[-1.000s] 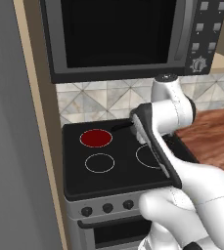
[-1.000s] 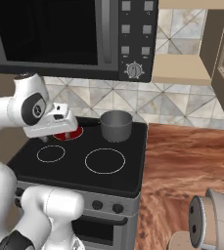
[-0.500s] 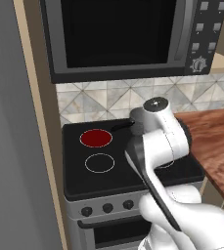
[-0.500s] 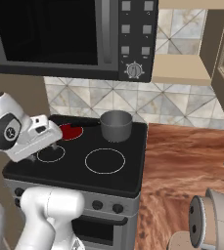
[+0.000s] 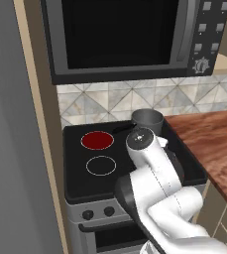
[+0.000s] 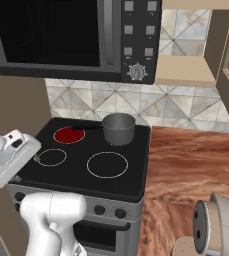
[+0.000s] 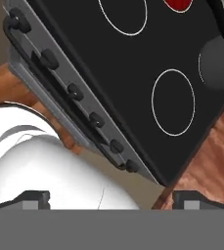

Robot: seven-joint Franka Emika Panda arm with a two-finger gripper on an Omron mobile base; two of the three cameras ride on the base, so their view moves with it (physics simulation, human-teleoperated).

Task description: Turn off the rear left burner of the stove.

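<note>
Big dark microwave (image 5: 130,37) hangs over the tiled backsplash (image 6: 151,107), w/ the stove (image 6: 136,170) right below it: glossy black glass top, grey steel front. Wood-grain counter (image 6: 196,170) butts against the stove's right side. My arm is bent low in front of the stove in both base views; the wrist sits off the front left corner in the right base view. My gripper (image 7: 111,197) has its jaws spread as wide as they go, nothing between them; the two dark tips sit far apart at the bottom of the hand view, aimed down over the stove's front edge. Grey pot (image 6: 119,128) sits on the rear right zone, its dark handle reaching left toward the red zone. Front right ring (image 6: 107,165) is the larger white outline, plain black inside. Rear left burner (image 6: 69,134) is at the back left of the glass, glowing red. Front left ring (image 6: 52,157) is just ahead of it, black. Row of small black knobs (image 7: 74,90) runs along the steel front.
</note>
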